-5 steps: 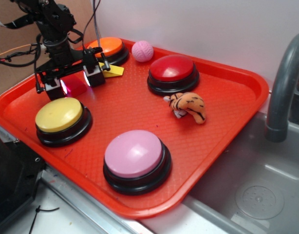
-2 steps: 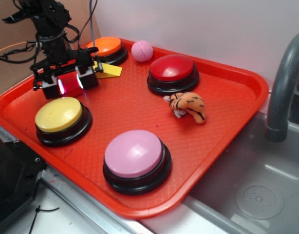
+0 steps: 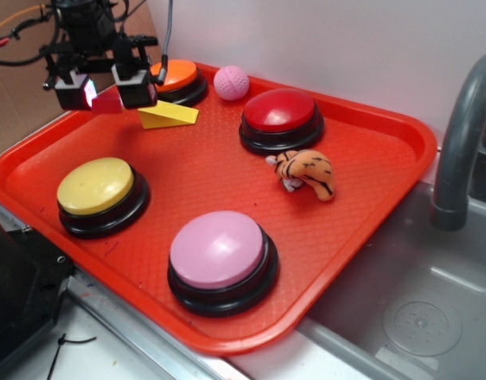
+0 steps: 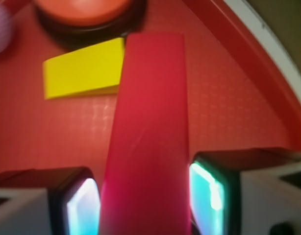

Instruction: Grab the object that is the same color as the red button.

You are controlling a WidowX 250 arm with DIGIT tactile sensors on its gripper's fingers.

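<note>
Block: the red block [image 3: 107, 101] sits between the two fingers of the gripper [image 3: 103, 87], clear of the tray [image 3: 370, 198] at its far left corner; in the wrist view [image 4: 148, 147] it fills the gap between the pads and runs lengthways level out from between them
Axis: the block's long side lies level, across the fingers' reach, the pads pressing its two long faces
Fingers: closed on the block, left pad [image 4: 82, 208] and right pad [image 4: 209, 193] touching it with no gap showing
Below: the yellow wedge [image 3: 168, 115] lies on the tray just beside and under the raised block, apart from it; the orange button [image 3: 173, 77] stands just behind
Match: the red button [image 3: 279, 111] rests well apart, to the right across the tray
Judgement: the grab looks made; the grip need only hold
</note>
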